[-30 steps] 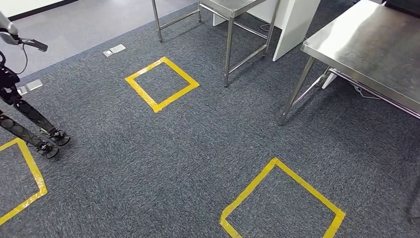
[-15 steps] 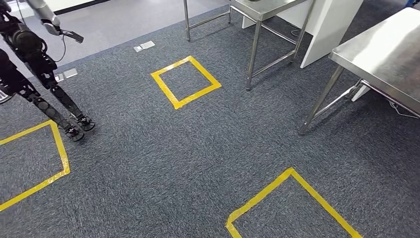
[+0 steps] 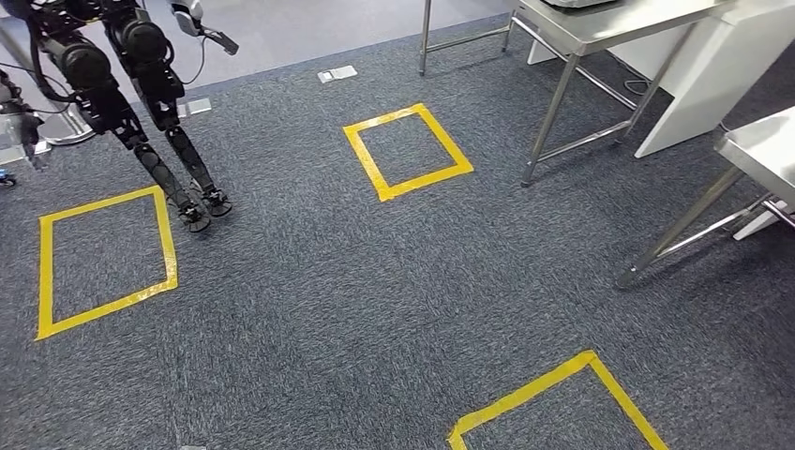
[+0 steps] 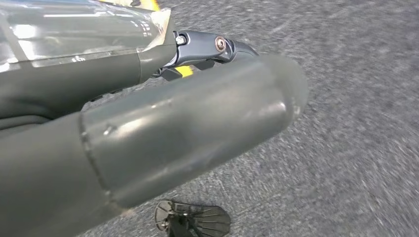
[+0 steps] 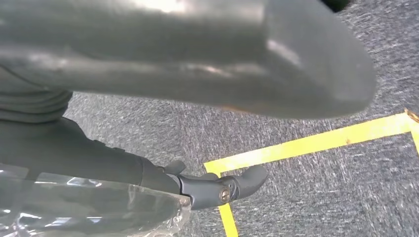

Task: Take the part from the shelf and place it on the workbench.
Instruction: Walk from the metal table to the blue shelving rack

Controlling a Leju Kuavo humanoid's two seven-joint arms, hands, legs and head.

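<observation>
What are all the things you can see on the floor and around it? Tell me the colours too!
carpet: one, dark grey, covers the floor
tape squares: three, yellow, on the carpet at centre, left and bottom right
steel tables: two, silver, top and right edge
white cabinet: one, white, behind the top table
floor plates: three, silver, top left on the carpet
legged machine: one, black, upper left
clear plastic: see-through, against the fingers of both hands; held or not, cannot tell
left hand: one, grey
right hand: one, grey
</observation>
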